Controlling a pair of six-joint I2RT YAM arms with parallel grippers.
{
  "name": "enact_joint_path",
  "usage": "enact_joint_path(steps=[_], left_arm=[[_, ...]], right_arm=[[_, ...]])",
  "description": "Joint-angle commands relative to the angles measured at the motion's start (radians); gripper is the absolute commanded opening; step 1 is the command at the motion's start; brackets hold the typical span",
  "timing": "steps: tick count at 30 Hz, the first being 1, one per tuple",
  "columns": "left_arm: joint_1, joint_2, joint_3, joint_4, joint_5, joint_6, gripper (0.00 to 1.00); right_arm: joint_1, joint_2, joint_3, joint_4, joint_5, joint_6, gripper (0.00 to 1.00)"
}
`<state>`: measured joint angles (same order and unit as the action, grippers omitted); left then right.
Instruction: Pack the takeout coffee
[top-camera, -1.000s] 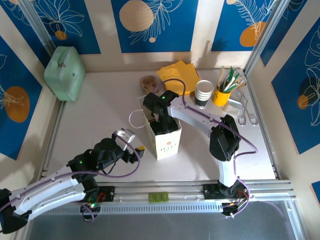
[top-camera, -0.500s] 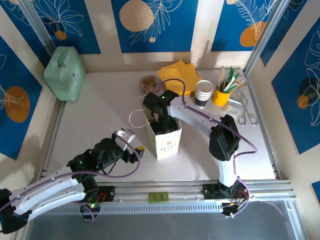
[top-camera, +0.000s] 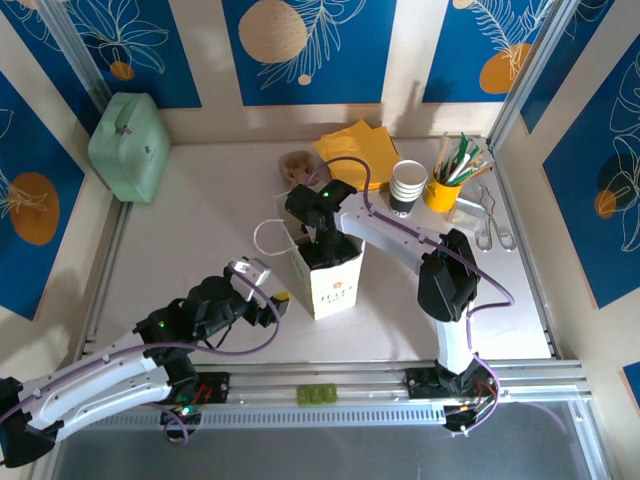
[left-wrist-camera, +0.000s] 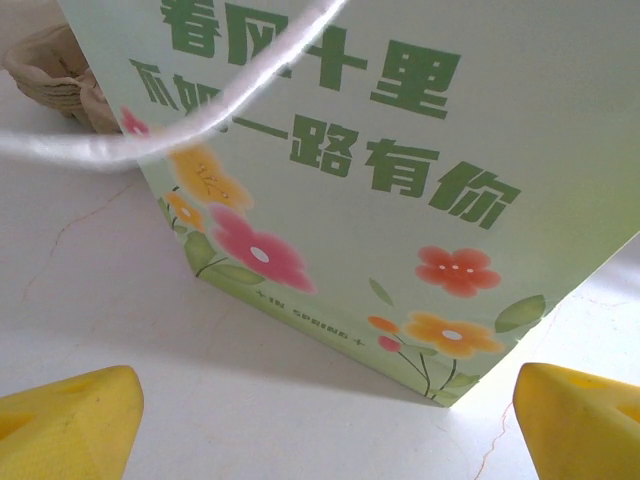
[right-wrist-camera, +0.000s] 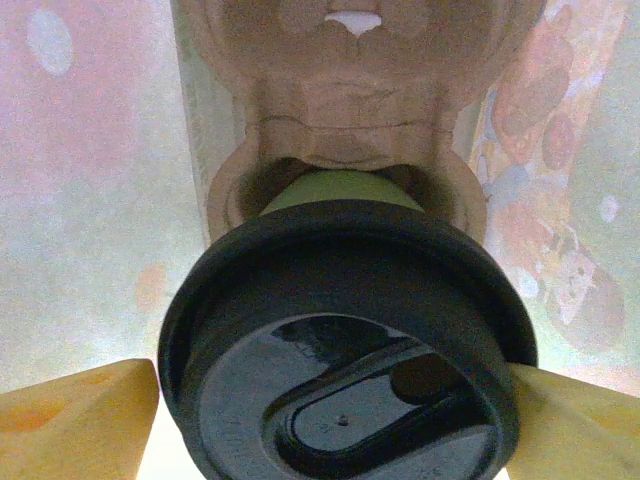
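While tall light-green flower-printed paper bag (top-camera: 335, 285) stands mid-table, small light-green paper cup with round black plastic lid (right-wrist-camera: 345, 350) sits inside it, in brown pulp holder (right-wrist-camera: 350, 130). Right gripper (right-wrist-camera: 335, 405) reaches down into bag, yellow fingers (right-wrist-camera: 80, 420) flank lid; whether pinching, cannot tell. Left gripper (left-wrist-camera: 325, 420) raised, near-left of bag, spread wide.

The takeout coffee (right-wrist-camera: 345, 340) is sitting in a holder (right-wrist-camera: 350, 130) inside the bag (top-camera: 335, 285). The stack of cups (top-camera: 407, 187) is standing behind the bag.
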<state>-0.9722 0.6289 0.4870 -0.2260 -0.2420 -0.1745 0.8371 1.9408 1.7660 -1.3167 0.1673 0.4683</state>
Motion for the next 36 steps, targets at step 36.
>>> enact_joint_path(steps=[36], left_arm=[[-0.007,-0.034,0.024,-0.027,-0.026,0.015,0.97]], right_arm=[[0.022,-0.046,0.052,-0.029,0.044,-0.024,0.99]])
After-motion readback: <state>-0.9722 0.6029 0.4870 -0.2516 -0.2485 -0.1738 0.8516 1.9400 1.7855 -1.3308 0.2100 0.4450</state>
